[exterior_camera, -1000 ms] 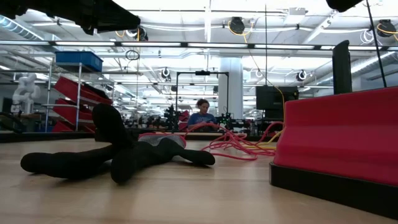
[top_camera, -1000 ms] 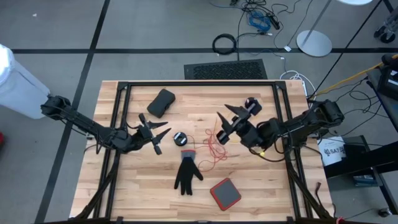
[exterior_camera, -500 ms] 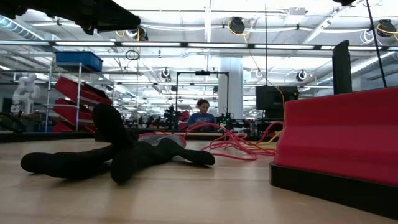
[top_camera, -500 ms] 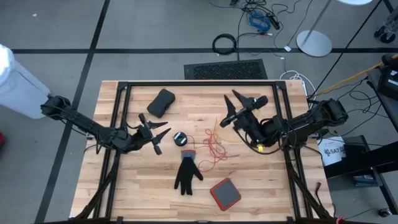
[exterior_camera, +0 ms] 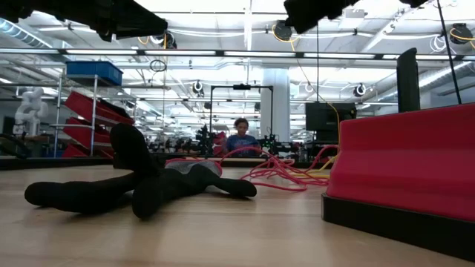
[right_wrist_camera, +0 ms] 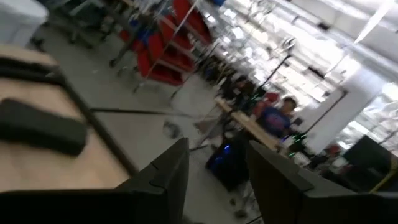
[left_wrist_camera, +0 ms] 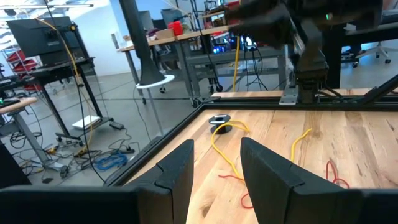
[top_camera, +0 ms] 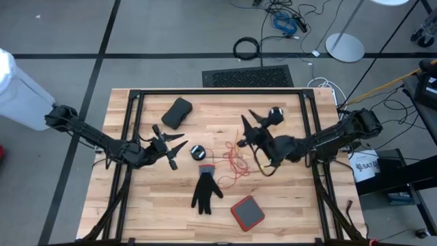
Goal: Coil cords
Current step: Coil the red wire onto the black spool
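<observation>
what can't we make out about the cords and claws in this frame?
- Cords: too thin in the high view to trace separate strands or ends.
- Low view: glove hides the near part of the tangle.
- Right claw: right wrist view blurred; cords not in it.
- Left claw: open, empty; its view shows only part of the cords.

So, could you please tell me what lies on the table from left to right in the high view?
Left gripper → black puck → tangled cords → right gripper.
</observation>
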You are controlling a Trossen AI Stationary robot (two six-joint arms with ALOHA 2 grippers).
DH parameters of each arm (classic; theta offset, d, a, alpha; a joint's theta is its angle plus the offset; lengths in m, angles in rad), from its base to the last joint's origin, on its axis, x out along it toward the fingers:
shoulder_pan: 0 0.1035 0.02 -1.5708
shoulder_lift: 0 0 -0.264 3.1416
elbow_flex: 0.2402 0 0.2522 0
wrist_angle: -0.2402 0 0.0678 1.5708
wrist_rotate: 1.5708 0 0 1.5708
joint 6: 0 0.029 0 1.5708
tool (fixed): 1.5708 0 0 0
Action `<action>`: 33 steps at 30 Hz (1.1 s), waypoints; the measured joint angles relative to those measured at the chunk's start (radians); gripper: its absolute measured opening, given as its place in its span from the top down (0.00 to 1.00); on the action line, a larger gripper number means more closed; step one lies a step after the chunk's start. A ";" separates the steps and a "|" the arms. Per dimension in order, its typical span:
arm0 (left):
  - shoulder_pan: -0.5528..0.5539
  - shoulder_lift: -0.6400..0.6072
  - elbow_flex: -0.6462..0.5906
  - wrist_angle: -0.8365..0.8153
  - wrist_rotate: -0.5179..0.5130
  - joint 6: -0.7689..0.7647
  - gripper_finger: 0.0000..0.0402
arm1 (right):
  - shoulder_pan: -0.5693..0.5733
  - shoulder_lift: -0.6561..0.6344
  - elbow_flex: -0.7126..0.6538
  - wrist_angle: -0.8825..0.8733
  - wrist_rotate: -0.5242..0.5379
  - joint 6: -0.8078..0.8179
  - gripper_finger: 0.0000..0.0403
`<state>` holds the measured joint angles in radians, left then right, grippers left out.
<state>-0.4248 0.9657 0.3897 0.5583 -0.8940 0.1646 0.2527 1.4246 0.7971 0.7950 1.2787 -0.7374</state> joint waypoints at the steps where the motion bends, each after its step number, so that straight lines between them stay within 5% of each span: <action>1: 0.000 0.000 0.000 0.000 0.000 0.000 0.65 | 0.004 0.000 0.000 -0.063 -0.002 0.073 0.64; 4: 0.000 0.000 0.000 0.000 0.000 0.000 0.65 | 0.014 0.000 0.000 -0.214 -0.051 0.270 0.64; 7: 0.000 0.000 0.000 0.000 0.000 0.000 0.65 | 0.019 0.000 -0.002 -0.280 -0.214 0.376 0.64; 12: 0.000 0.000 0.000 0.000 0.000 0.000 0.65 | 0.004 0.000 -0.002 -0.253 -0.605 0.444 0.64; 21: 0.000 0.000 0.000 0.000 0.000 0.000 0.65 | -0.039 0.000 -0.002 -0.166 -1.012 0.537 0.64; 33: 0.000 0.000 0.000 0.000 0.000 0.000 0.65 | -0.045 0.000 -0.001 -0.312 -1.276 0.723 0.64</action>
<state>-0.4248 0.9653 0.3897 0.5579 -0.8944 0.1646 0.2077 1.4250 0.7957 0.4829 0.0026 -0.0145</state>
